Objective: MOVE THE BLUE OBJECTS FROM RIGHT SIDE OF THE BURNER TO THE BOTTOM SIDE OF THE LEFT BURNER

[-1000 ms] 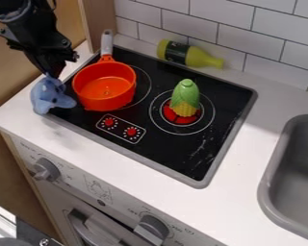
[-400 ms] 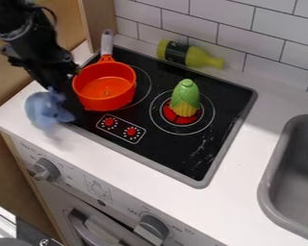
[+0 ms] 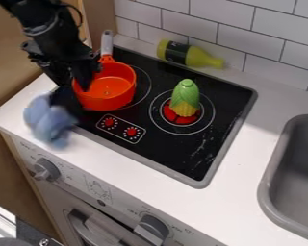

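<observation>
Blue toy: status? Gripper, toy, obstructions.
Gripper at stove's left end, hold unclear. Blue toy blurred, just below gripper in view, at counter's front left. Orange pot close beside gripper, possible snag.

Soft, bright light falls on the white counter [image 3: 227, 206], with a faint, soft-edged shadow beside the sink [image 3: 267, 178] toward 3 o'clock. At 9 o'clock, the blue toy [image 3: 46, 119] is smeared by blur.

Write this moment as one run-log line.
Blue toy: by stove's front-left edge | gripper: near toy and pot, grip unclear | orange pot: left burner | corn: upright, right burner
</observation>
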Robot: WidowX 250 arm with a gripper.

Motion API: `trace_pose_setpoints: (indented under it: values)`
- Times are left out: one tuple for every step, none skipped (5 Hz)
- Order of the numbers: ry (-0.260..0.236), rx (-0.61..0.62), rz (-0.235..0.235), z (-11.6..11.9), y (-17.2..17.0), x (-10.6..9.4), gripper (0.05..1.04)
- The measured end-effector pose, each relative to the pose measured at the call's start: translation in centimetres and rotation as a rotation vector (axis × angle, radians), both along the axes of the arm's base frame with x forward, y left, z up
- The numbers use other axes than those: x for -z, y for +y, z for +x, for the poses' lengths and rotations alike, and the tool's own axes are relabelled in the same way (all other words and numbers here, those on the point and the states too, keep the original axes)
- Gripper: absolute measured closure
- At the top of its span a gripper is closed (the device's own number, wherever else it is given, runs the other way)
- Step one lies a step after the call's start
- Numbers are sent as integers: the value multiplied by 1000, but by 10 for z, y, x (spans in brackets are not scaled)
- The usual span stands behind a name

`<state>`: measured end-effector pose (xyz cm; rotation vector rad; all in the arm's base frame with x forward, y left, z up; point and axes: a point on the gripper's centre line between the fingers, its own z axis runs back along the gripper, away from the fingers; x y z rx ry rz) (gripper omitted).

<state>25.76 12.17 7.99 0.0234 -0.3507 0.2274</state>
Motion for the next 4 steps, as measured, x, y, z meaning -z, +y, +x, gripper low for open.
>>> trace_pose_setpoints:
  values:
    - [7, -23, 16, 5, -4, -3, 100]
    - [28, -33, 21, 4, -13, -6, 88]
    - [45, -49, 21, 4, -23, -17, 87]
    - [84, -87, 2, 0, -42, -34, 87]
